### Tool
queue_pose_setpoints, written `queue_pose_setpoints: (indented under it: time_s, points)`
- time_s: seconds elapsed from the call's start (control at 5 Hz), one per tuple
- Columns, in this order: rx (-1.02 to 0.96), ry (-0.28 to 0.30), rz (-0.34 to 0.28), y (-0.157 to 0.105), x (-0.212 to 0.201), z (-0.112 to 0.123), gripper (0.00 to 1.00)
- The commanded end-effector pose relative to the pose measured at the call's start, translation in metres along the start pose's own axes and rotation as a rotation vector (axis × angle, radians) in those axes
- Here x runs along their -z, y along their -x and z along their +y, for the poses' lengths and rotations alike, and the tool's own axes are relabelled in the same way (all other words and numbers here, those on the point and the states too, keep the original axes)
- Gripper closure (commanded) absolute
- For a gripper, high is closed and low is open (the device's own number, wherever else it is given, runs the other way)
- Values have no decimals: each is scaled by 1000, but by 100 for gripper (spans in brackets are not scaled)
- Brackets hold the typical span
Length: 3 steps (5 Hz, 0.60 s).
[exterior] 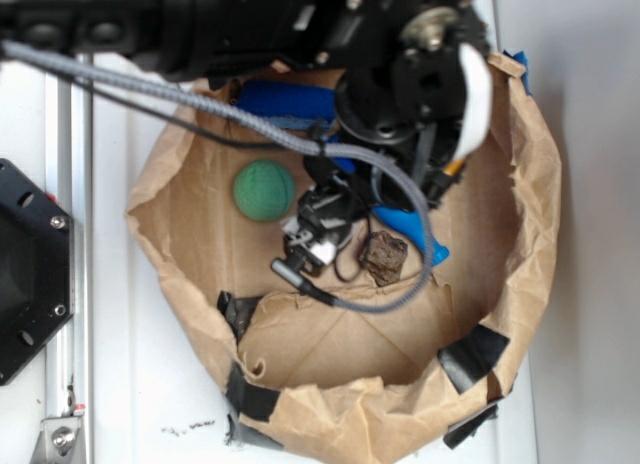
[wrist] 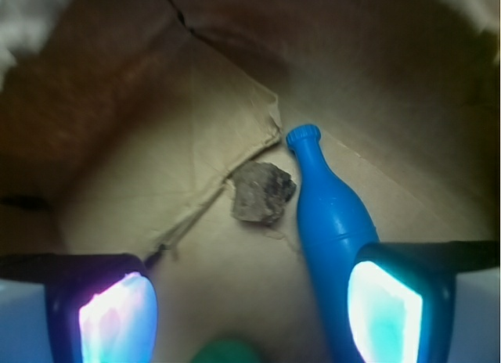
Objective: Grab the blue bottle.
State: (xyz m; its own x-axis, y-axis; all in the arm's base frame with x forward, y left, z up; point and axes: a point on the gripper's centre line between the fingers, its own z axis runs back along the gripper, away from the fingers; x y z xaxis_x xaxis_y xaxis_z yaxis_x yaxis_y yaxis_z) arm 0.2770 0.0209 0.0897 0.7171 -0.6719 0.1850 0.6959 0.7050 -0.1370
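Blue bottle [wrist: 333, 214] lies flat on the paper floor of the brown paper-lined basin [exterior: 535, 214]; in the wrist view its cap is at the far end and the thick body runs back toward the camera, passing partly behind the right-hand finger pad [wrist: 383, 308]; so its long axis runs roughly along the viewing direction, tilted a bit, and it sits off to the right side of the end effector [wrist: 250, 308], not centred betw. the pads; in the exterior view only a blue bit of it [exterior: 410, 227] shows past the arm, near the basin's middle, w/ the rest hidden by the wrist and cable. End effector is open, both pads spread wide w/ part of the bottle and the top of the green ball showing betw. them; left pad [wrist: 117, 316] is well apart from the bottle. My read: the next move turns on shifting toward the bottle side so the body falls betw. the pads, closing across the thick part, not along its length. Arm reaches in from the top of the exterior view, wrist pitched down over the basin, grey cable [exterior: 200, 104] draped across. Small dark rock-like lump [wrist: 262, 192] is just beside the bottle's neck; green ball [exterior: 264, 190] further off; a blue sponge-like block [exterior: 285, 102] by the far wall, partly hidden; black tape patches [exterior: 470, 354] on the rim; all on a white desk [exterior: 110, 334].
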Motion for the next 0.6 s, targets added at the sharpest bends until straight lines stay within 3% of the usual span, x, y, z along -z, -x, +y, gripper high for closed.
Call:
queue_pose_setpoints:
  time_s: [0.0, 0.4]
  points:
    - [-8, -84, 38, -12, 18, 34, 0]
    - [-13, -126, 114, -13, 40, 39, 0]
